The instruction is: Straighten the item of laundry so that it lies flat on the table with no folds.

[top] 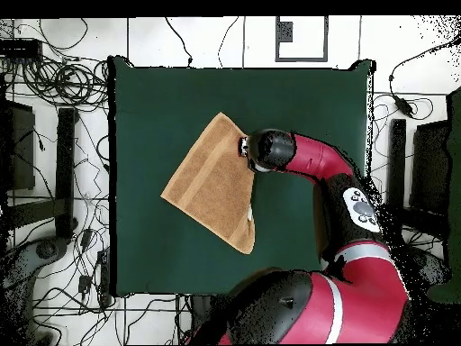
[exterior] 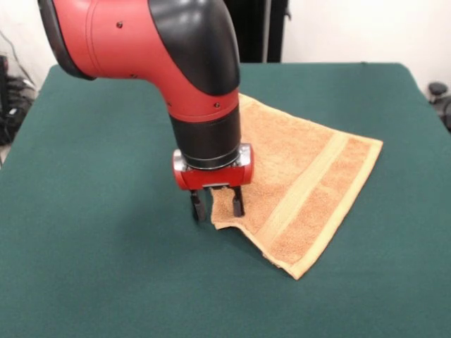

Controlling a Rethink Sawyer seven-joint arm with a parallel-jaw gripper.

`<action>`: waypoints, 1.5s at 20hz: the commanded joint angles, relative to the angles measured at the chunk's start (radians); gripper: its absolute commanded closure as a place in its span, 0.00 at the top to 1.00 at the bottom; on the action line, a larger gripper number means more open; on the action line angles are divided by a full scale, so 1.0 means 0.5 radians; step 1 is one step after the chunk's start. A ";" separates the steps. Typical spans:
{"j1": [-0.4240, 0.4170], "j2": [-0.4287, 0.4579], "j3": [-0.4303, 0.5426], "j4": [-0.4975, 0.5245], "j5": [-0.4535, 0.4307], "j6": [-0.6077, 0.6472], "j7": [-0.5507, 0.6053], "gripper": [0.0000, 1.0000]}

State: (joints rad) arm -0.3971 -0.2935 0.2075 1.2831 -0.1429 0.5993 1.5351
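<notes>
Gripper is down at the towel's corner, jaws spread, one finger on the bare tabletop just off the edge, the other on or just over the cloth; can't tell whether either actually touches. Nothing pinched. Towel lies skewed on the tabletop, mostly flat, woven band visible near one hem. Edge next to the gripper looks irregular, with a notch or small fold there; hard to say which. Arm hides the towel's far corner in the front view. Overhead, towel sits left of centre as a diamond, wrist covering the gripper and that corner.
</notes>
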 commanded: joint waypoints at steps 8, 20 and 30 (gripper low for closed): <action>0.078 0.367 0.074 -0.116 -0.467 -0.304 -0.213 1.00; 0.191 -0.132 0.038 0.154 -0.423 0.148 -0.092 1.00; 0.296 -0.343 0.007 0.190 -0.376 0.340 0.057 1.00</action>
State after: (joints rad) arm -0.3170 -0.4405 0.1913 1.3127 -0.3027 0.6815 1.5351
